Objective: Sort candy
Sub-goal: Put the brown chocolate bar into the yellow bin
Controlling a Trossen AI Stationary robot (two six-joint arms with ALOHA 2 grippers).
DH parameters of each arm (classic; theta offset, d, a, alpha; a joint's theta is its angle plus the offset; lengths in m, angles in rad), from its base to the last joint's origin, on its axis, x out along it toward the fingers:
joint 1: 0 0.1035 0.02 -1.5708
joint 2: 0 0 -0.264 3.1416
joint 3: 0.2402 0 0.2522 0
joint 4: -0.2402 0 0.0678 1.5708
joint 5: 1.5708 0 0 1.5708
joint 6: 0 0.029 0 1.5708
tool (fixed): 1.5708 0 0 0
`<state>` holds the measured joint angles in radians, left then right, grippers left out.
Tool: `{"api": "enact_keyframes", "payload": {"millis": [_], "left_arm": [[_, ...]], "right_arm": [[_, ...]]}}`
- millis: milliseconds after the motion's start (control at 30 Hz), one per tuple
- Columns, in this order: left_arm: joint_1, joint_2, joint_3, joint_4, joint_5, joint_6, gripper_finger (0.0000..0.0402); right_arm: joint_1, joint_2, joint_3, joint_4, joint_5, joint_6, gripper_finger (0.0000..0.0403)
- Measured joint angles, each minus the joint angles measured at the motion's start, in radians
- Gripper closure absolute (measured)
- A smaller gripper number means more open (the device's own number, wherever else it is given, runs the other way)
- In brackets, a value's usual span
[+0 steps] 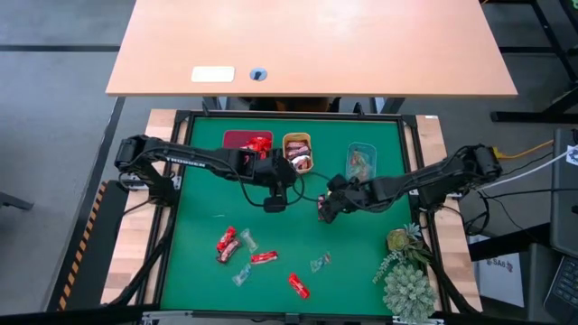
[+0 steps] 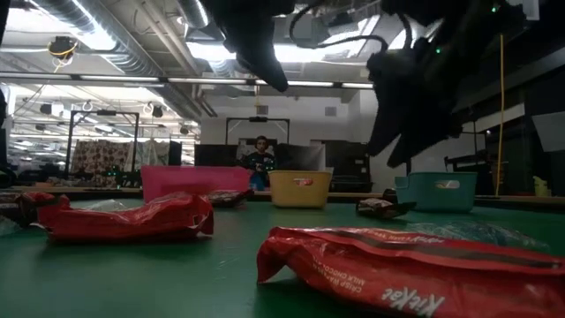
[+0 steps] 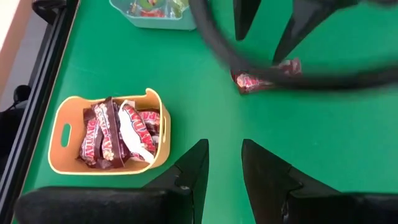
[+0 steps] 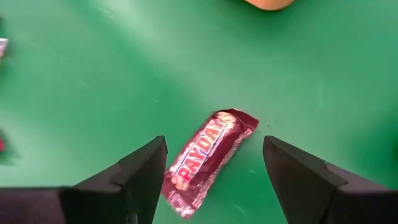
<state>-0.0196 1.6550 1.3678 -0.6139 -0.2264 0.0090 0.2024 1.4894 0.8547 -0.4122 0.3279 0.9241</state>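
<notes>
the bench (image 1: 199, 271) is covered by a green mat inside a dark frame. along its far edge stand three trays in a row: a red tray (image 1: 239, 139), an orange tray (image 1: 297, 138) and a teal tray (image 1: 361, 150). a brown bar (image 4: 208, 157) lies alone on the mat mid-bench. nearer the front lie scattered sweets: red wrappers (image 1: 227, 242), (image 1: 264, 257), (image 1: 298, 285) and clear ones (image 1: 320, 263). a spiky green plant (image 1: 406, 280) sits at the front right corner.

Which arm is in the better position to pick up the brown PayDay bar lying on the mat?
The right arm. Its open gripper hangs directly over the PayDay bar, fingers on both sides. The left gripper is empty, near the orange tray.
</notes>
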Motion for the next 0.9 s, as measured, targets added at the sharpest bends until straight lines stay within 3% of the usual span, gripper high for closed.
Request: {"api": "enact_keyframes", "payload": {"millis": [667,900], "left_arm": [[0.001,0.0,0.0,0.015,0.001,0.001,0.031],[0.0,-0.001,0.0,-0.006,0.004,0.001,0.031]], "right_arm": [[0.001,0.249,0.003,0.092,0.007,0.026,0.0139],[0.0,0.252,0.002,0.097,0.012,0.02,0.0201]]}}
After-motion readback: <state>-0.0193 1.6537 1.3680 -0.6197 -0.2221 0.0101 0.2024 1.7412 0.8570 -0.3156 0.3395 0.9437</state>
